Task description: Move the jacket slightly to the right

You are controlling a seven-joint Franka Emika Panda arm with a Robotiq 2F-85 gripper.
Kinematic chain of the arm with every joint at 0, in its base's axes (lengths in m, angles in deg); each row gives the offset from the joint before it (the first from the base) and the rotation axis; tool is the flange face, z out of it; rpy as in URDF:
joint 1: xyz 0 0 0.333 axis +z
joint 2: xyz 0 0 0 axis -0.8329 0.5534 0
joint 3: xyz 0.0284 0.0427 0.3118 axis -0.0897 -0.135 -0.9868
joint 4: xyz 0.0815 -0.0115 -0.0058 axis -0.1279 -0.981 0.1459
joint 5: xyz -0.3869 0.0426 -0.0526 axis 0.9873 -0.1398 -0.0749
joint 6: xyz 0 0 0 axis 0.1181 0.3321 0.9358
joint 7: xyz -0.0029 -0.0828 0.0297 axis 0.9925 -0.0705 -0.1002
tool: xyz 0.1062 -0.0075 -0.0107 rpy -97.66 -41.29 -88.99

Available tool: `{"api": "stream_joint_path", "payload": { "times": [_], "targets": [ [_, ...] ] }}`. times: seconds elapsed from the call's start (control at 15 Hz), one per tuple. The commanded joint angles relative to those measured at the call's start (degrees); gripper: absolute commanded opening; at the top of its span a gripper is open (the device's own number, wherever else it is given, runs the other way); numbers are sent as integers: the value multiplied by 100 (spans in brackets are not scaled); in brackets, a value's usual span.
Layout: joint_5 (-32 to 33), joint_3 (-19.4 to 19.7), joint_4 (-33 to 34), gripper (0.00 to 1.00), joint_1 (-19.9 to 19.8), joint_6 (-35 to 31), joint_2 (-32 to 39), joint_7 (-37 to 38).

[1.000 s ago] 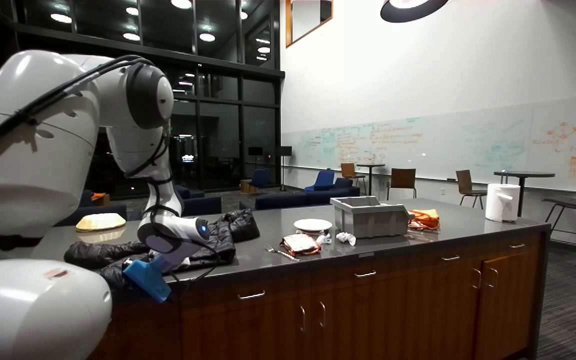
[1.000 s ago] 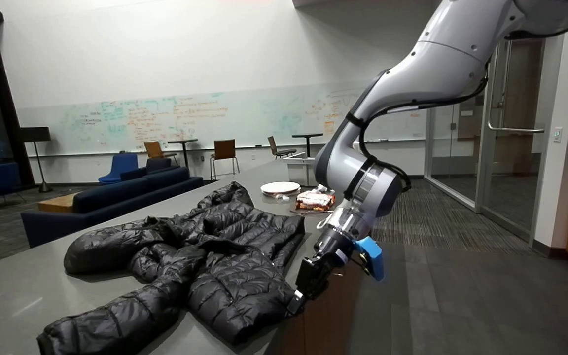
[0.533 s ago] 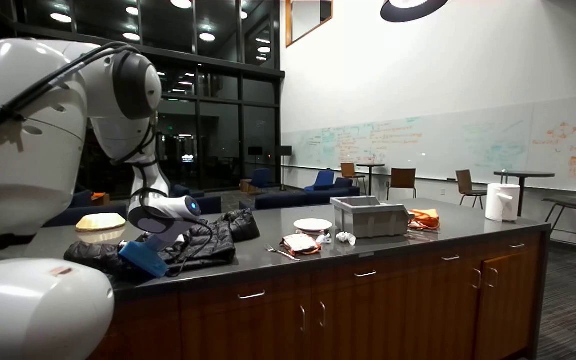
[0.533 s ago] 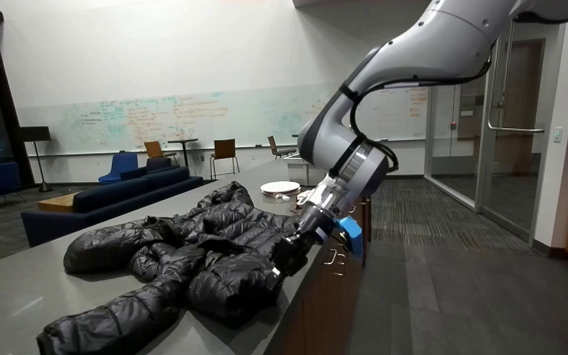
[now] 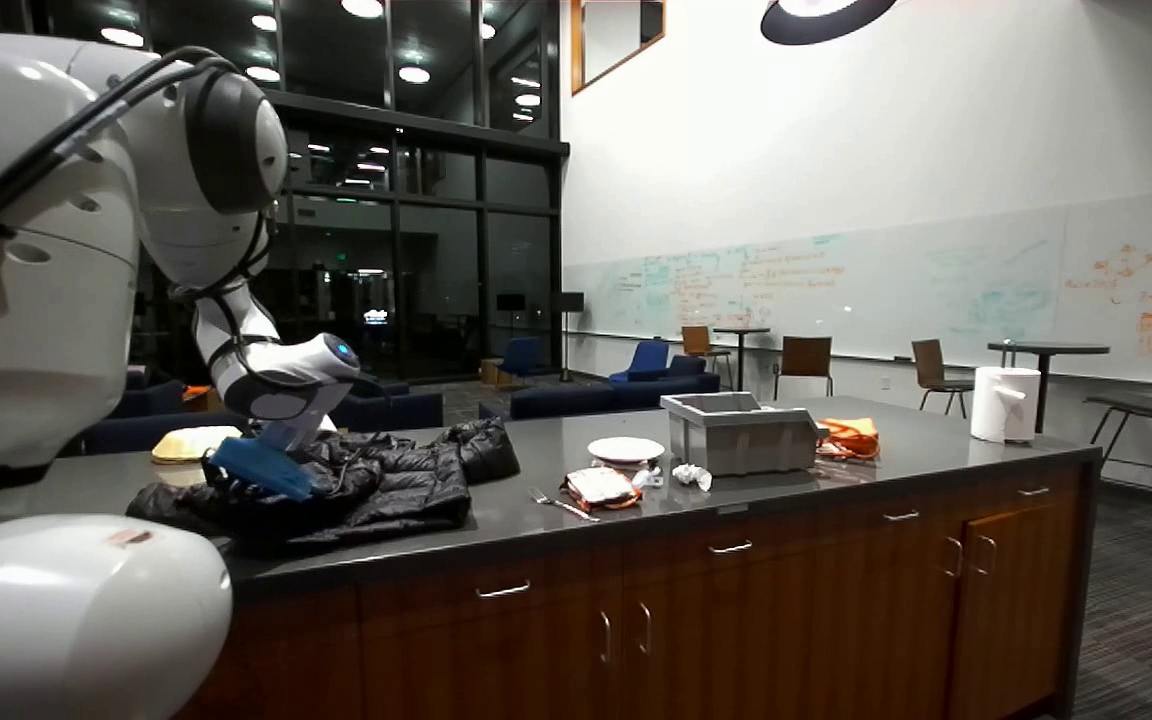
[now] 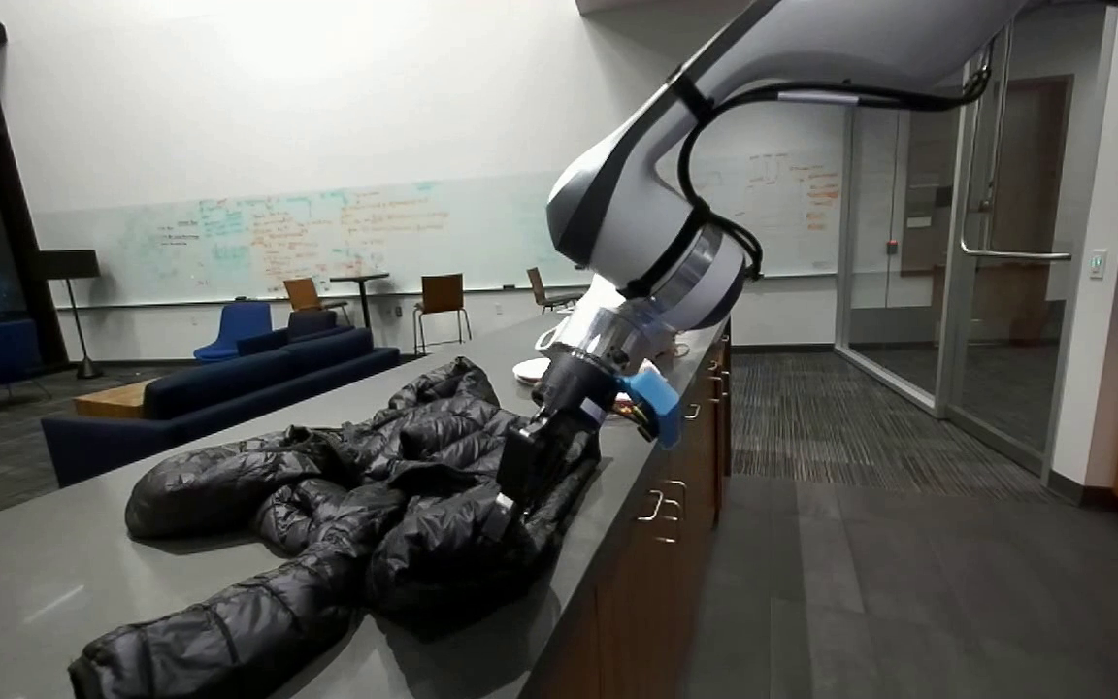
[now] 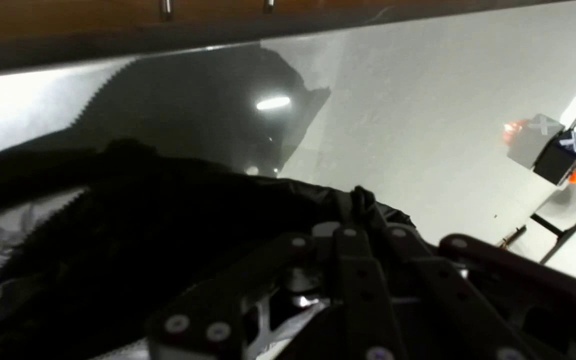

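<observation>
- The fingers (image 6: 500, 515) are pinched narrow on a fold at the edge of a black puffer jacket (image 6: 355, 519).
- The jacket lies on the bench (image 6: 45, 558), bunched beneath the fingers, one sleeve stretched out.
- In an exterior view, a fork (image 5: 564, 505) lies between the jacket and a gray bin (image 5: 751, 445).
- A white plate (image 5: 626, 450) sits near the bin.

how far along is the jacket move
Done: the fingers hold a pinch of the jacket, visible in the wrist view. In hand: the pinched part looks raised, while a sleeve lies on the counter. Left, probably: completing the shift right, then letting the jacket go, since the fingers grip it.
</observation>
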Motion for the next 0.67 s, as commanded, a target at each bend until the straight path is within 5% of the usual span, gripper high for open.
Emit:
{"api": "stream_joint_path", "payload": {
  "times": [0.0,0.6],
  "targets": [
    [1010,-149,-66,1,148,-139,206,794],
    [2958,-154,262,1,-361,-217,614,2325]
  ]
}}
